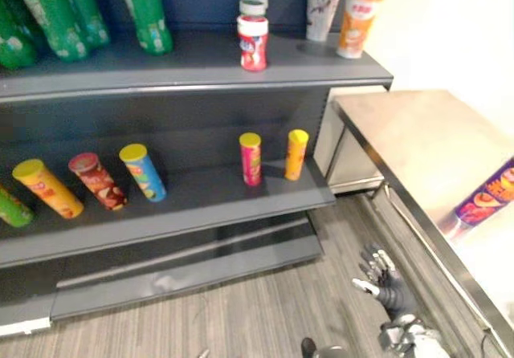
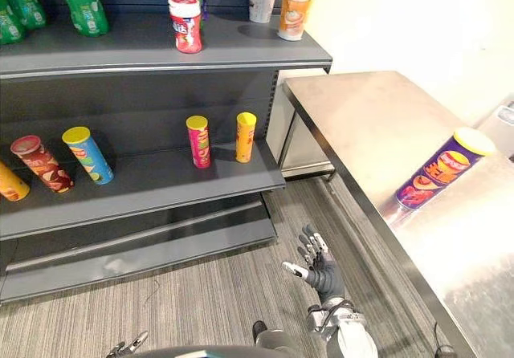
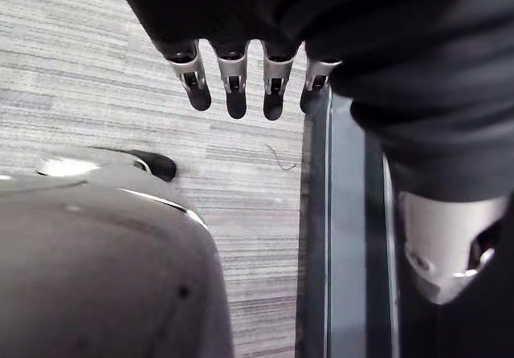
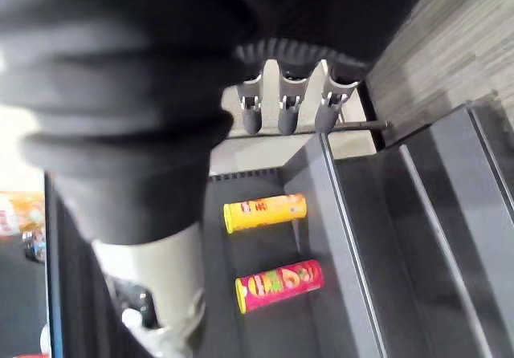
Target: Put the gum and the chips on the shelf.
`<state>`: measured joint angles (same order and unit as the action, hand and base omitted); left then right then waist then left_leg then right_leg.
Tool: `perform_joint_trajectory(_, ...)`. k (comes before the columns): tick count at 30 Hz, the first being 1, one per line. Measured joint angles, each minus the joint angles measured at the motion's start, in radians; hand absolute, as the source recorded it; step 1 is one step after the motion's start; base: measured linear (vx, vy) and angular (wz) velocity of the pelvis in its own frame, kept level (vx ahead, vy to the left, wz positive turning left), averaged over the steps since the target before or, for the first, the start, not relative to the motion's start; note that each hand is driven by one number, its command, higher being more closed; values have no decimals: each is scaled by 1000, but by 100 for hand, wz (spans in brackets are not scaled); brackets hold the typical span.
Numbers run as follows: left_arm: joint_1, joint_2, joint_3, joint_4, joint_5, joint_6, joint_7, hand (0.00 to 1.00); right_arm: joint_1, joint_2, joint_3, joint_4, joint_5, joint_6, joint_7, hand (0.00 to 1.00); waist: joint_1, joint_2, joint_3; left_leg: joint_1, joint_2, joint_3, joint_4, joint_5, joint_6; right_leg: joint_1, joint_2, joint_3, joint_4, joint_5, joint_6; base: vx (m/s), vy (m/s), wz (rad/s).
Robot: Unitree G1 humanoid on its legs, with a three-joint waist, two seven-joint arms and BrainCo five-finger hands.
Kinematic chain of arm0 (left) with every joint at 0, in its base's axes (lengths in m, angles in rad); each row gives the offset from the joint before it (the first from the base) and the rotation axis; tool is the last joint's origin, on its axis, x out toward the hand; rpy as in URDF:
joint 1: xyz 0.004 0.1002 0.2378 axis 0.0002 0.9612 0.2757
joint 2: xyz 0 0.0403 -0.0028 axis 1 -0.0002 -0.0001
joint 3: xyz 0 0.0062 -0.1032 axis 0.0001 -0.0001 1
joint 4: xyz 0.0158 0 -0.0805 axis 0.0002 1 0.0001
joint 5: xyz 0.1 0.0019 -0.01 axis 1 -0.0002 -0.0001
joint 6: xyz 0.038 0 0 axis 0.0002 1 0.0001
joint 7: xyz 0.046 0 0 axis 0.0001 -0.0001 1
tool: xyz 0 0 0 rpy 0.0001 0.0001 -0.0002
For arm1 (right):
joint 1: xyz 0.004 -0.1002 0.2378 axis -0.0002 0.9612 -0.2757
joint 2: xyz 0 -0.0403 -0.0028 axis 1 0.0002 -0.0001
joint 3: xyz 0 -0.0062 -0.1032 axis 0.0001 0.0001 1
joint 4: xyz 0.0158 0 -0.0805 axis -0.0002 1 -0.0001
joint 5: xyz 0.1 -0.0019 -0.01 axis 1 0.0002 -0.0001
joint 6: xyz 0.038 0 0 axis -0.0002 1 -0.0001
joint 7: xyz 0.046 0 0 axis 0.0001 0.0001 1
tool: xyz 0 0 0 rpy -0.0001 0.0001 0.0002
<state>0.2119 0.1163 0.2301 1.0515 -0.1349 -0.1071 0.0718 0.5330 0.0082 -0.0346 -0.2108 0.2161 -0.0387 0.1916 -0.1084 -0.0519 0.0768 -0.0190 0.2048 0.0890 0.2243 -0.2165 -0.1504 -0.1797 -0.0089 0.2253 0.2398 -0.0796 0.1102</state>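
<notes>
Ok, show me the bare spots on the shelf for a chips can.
Lower board: bare between the blue can and the pink can. Top board: bare between the green bottle and the red jar. Crowded left of the blue can.

The print on the chip cans (image 2: 198,141) and gum jar (image 2: 186,24) seems too small to read.

Head stereo pair: high, tilted down; both eyes share shelf (image 1: 201,201), desk (image 2: 369,125), floor (image 1: 241,310). Left wrist view: close along left hand (image 3: 234,81), facing floor. Right wrist view: close along right hand (image 4: 287,107), facing shelf, yellow can (image 4: 265,212), pink can (image 4: 279,284).
</notes>
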Motion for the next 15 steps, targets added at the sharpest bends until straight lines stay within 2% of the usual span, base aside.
perform_joint_trajectory(1,-5,-9,-1,-16,-1,0,7,0,3,9,-8,-13,-21,0,-19,0,-3,11,26,-18,16,17,82,-44,4,0,11,11,16,-1,2,-76,86,-45)
perform_joint_trajectory(3,-10,-19,0,-29,-2,0,13,0,19,25,-9,-26,-21,-3,-35,0,-4,24,53,-36,33,36,167,-88,8,-3,26,31,33,-1,4,-96,117,-55)
perform_joint_trajectory(4,-12,-26,-1,-45,-4,0,17,0,55,50,-16,-51,-9,-3,-44,0,0,27,86,-48,55,71,251,-135,16,-10,49,66,52,-2,14,-89,100,-73)
perform_joint_trajectory(5,-12,-26,-1,-53,-5,0,20,0,68,58,-15,-62,25,-3,-48,0,-1,35,92,-47,64,88,276,-150,20,-10,57,82,57,-1,16,-111,112,-98)
perform_joint_trajectory(6,-12,-24,-13,-59,-5,0,22,0,95,73,-15,-87,108,-2,-55,0,-1,27,110,-48,82,124,323,-177,26,-14,71,111,54,5,25,-188,183,-112)
perform_joint_trajectory(7,-12,-19,-26,-64,-5,0,24,0,112,70,-14,-118,151,1,-57,0,6,43,118,-43,104,180,358,-200,35,-31,61,95,43,10,8,-196,199,-128)
perform_joint_trajectory(8,-18,-16,-31,-66,-4,0,24,0,113,66,-14,-131,159,3,-57,0,6,43,122,-37,112,212,368,-207,41,-41,44,64,37,13,3,-207,201,-144)
perform_joint_trajectory(9,-21,-10,-36,-65,-2,2,25,0,113,66,-16,-148,159,1,-61,0,3,43,138,-20,133,267,384,-217,53,-49,0,-32,12,13,-31,-143,130,-143)
perform_joint_trajectory(10,-23,-8,-46,-64,0,1,28,0,123,66,-14,-150,159,1,-66,0,2,52,142,-7,171,324,391,-218,57,-66,-41,-157,20,9,-40,-121,87,-138)
perform_joint_trajectory(11,-24,-7,-49,-64,0,1,29,0,126,66,-12,-149,159,1,-71,0,4,54,144,2,190,352,391,-218,57,-78,-63,-215,46,6,-45,-61,10,-126)
perform_joint_trajectory(12,-25,-8,-49,-63,0,2,31,0,127,66,-12,-150,159,1,-75,0,4,59,148,22,216,403,390,-216,53,-84,-97,-296,98,-4,-62,-20,-18,-132)
perform_joint_trajectory(13,-25,-8,-50,-58,1,3,31,0,128,66,-14,-151,160,0,-76,0,4,62,149,50,245,464,385,-211,44,-83,-154,-380,180,-22,-89,-6,-34,-161)
perform_joint_trajectory(14,-21,0,-59,-52,1,6,30,0,121,67,-24,-141,161,-8,-76,0,5,58,148,73,255,524,369,-201,29,-79,-210,-440,250,-36,-110,11,-40,-147)
perform_joint_trajectory(15,-22,5,-65,-52,1,8,30,0,111,67,-35,-130,161,-12,-75,0,6,55,148,78,256,553,361,-194,21,-79,-243,-461,280,-40,-115,32,-93,-141)
